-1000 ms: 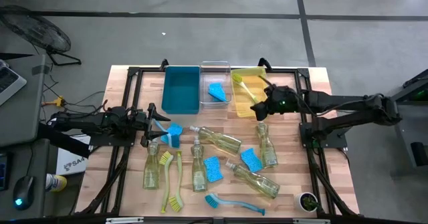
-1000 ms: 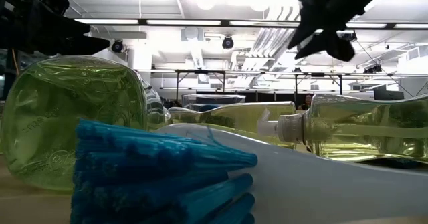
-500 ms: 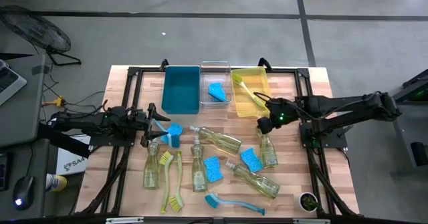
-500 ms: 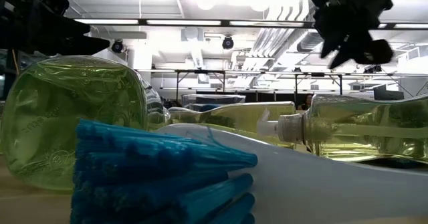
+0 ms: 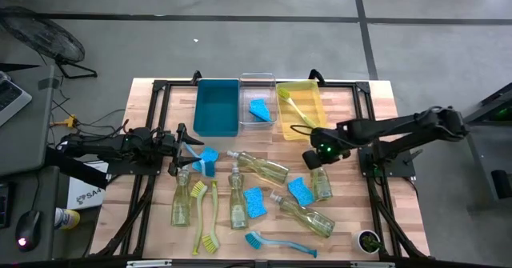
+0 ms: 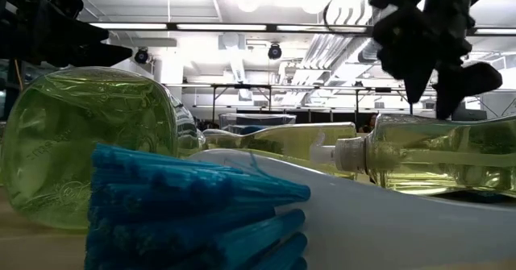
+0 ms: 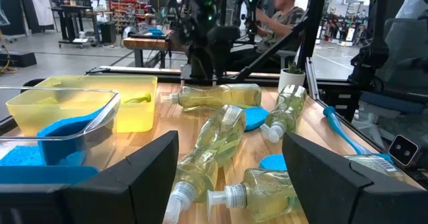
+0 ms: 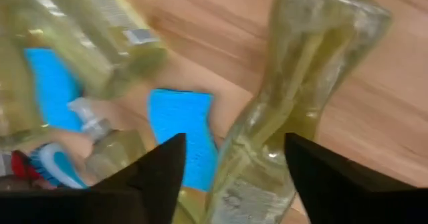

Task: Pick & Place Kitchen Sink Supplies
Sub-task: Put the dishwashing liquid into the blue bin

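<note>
Three bins sit in a row at the far edge of the table (image 5: 144,100): a teal bin (image 5: 217,106), a clear bin (image 5: 258,106) holding a blue sponge (image 5: 258,110), and a yellow bin (image 5: 299,108) with a yellow-green dish brush (image 5: 295,108) inside. The far corners beside the bins and the strip along the left edge are bare wood, giving open room there; the middle and near half are crowded.

The right gripper (image 5: 317,151) hangs just above the pump end of a soap bottle (image 5: 319,176) lying toward the right edge, its fingers spread apart and holding nothing; in the right wrist view that bottle (image 8: 294,97) lies between the two dark fingers. A second blue sponge (image 5: 300,190) lies just beside the bottle, and another bottle (image 5: 304,215) lies nearer the near edge.

The left gripper (image 5: 182,151) is held well above the table near the left edge, jaws parted and empty, with a third sponge (image 5: 206,159) just ahead of it. Two more bottles (image 5: 259,166) (image 5: 237,200) and a sponge (image 5: 254,202) fill the centre. A bottle (image 5: 181,200) and two yellow-green brushes (image 5: 206,216) lie toward the near left corner; a blue brush (image 5: 276,243) lies along the near edge
</note>
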{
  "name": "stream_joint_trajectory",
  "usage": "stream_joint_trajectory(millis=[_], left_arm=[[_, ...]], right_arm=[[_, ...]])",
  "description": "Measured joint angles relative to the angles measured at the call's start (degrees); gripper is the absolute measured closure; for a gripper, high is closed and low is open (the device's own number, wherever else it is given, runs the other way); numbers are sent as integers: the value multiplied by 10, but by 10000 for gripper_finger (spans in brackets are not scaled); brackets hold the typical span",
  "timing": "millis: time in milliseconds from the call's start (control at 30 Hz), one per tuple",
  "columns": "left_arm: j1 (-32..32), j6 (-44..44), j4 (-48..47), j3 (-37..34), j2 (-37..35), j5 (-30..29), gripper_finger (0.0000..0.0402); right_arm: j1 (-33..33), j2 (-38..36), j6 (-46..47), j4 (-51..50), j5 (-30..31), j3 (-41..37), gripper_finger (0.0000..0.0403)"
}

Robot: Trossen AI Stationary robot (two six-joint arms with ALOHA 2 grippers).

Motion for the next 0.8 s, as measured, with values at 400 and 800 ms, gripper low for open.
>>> stream_joint_trajectory(millis=[400, 800], left_arm=[[0, 0, 0, 0, 0, 0, 137], [0, 0, 0, 0, 0, 0, 137]], right_arm=[[-17, 64, 19, -38, 23, 0, 69], [-17, 146, -1, -6, 3, 0, 68]])
